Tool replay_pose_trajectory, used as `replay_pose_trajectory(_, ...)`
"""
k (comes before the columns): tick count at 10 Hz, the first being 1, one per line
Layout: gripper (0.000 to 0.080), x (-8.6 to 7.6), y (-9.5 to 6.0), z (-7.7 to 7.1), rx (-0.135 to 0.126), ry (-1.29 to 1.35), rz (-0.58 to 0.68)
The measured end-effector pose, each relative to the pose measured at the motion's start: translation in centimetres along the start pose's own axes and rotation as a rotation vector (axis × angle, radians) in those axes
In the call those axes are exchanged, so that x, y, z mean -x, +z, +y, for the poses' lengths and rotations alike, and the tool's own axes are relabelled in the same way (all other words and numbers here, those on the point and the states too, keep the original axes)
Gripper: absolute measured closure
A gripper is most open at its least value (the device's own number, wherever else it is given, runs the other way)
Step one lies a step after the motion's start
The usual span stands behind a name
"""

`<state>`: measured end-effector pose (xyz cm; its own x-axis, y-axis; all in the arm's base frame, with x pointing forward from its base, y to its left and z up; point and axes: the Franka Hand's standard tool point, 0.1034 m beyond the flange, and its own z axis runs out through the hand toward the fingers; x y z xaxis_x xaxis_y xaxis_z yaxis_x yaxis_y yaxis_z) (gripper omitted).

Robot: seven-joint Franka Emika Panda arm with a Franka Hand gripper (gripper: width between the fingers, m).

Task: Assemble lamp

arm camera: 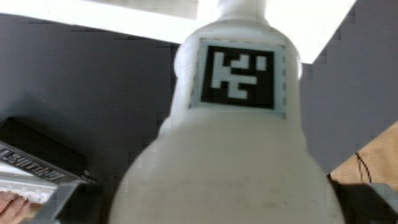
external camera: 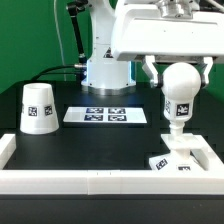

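Note:
The white ball-shaped bulb (external camera: 181,97) stands neck down at the exterior view's right. Its neck meets the post of the flat square base (external camera: 178,156), which lies in the front right corner. My gripper (external camera: 180,84) straddles the ball, one finger on each side, shut on it. In the wrist view the bulb (arm camera: 222,150) fills the picture, its tagged neck pointing away, and my fingers show at the bottom corners. The tapered shade (external camera: 38,107) stands alone at the exterior view's left, apart from the arm.
The marker board (external camera: 105,115) lies flat mid-table between shade and bulb. A white rail-like border (external camera: 90,181) runs along the front and right edges, close around the base. The arm's white pedestal (external camera: 105,70) stands behind.

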<state>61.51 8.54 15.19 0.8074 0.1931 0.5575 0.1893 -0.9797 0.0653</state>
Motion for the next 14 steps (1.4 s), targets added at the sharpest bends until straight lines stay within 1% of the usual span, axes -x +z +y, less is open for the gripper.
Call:
replay_pose_trajectory(1, 0.0219, 0.0, 0.1, 0.1, 0.009, 0.001, 0.025)
replay_pose_trajectory(4, 0.0219, 0.1, 0.3, -0.9, 0.0, -0.01, 0.029)
replay_pose_trajectory(9, 0.0219, 0.4, 0.5, -0.8, 0.001, -0.013, 0.022)
replay_pose_trajectory(14, 0.0219, 1.5, 1.4, -0.9, 0.004, -0.015, 0.01)
